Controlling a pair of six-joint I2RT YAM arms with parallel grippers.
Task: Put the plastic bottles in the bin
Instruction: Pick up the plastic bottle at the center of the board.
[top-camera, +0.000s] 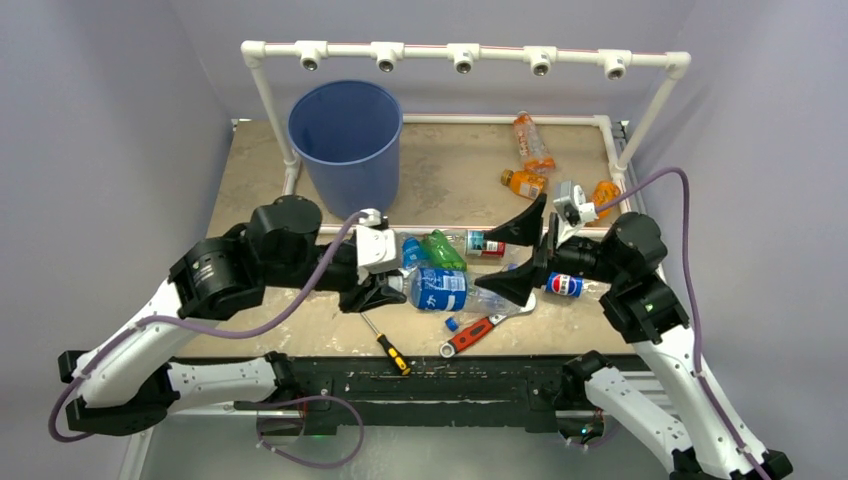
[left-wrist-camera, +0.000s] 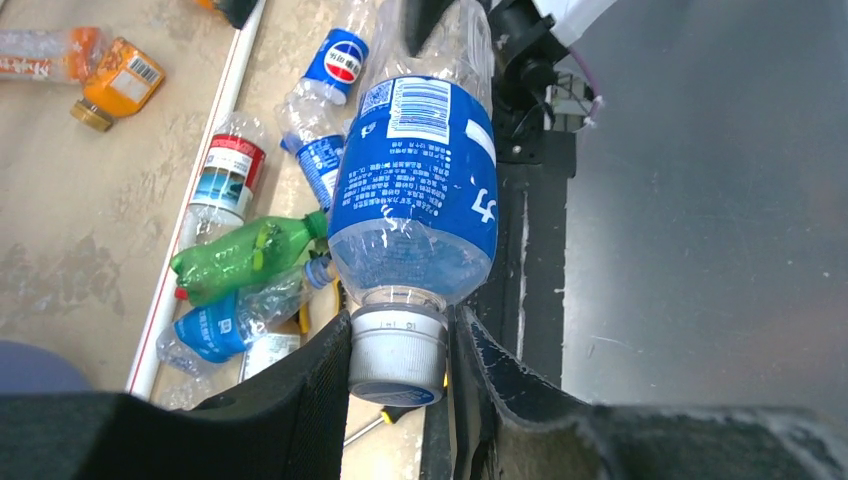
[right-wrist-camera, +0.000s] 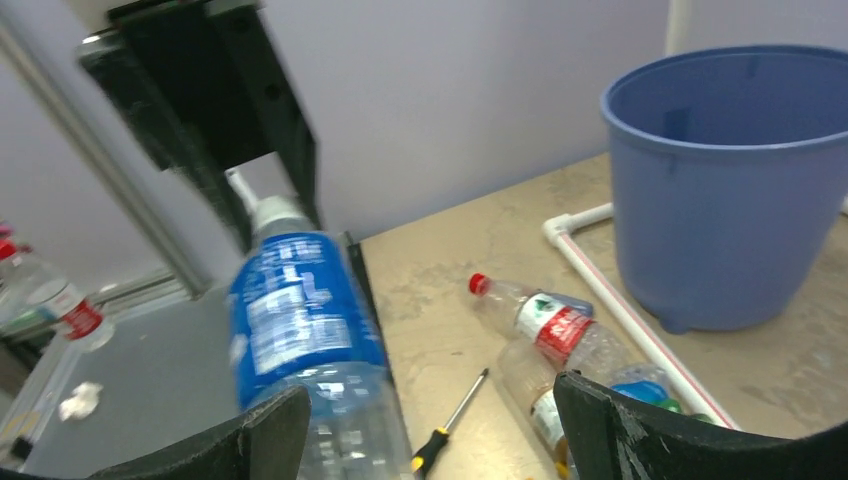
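1. The left gripper (left-wrist-camera: 398, 365) is clamped on the pale cap of the blue-labelled bottle (left-wrist-camera: 420, 180), one finger on each side. The bottle juts out sideways at lower centre of the top view, over the near edge of the table (top-camera: 450, 170).
2. The right gripper (right-wrist-camera: 430, 400) has its jaws wide apart. In its own wrist view the bottle's clear base end lies between them, close to the finger at lower left of the frame. I cannot tell whether it touches.
3. The step in hand looks like handing this bottle to the right gripper. The bin (top-camera: 345, 170) stands upper left of centre in the top view.
4. To do it well:
   - A grip on the cap alone leaves the long body hanging free, so swing slowly and stay clamped.
   - Bring the bottle's body between the open right jaws first.

   - Let go of the cap only once the right gripper holds the body.
5. Writing: the blue label carries a barcode, a QR code and dense white print too small to read. A Pepsi bottle (left-wrist-camera: 345, 62) shows its round logo at upper centre of the left wrist view. An orange bottle (left-wrist-camera: 120, 82) at upper left bears a barcode.
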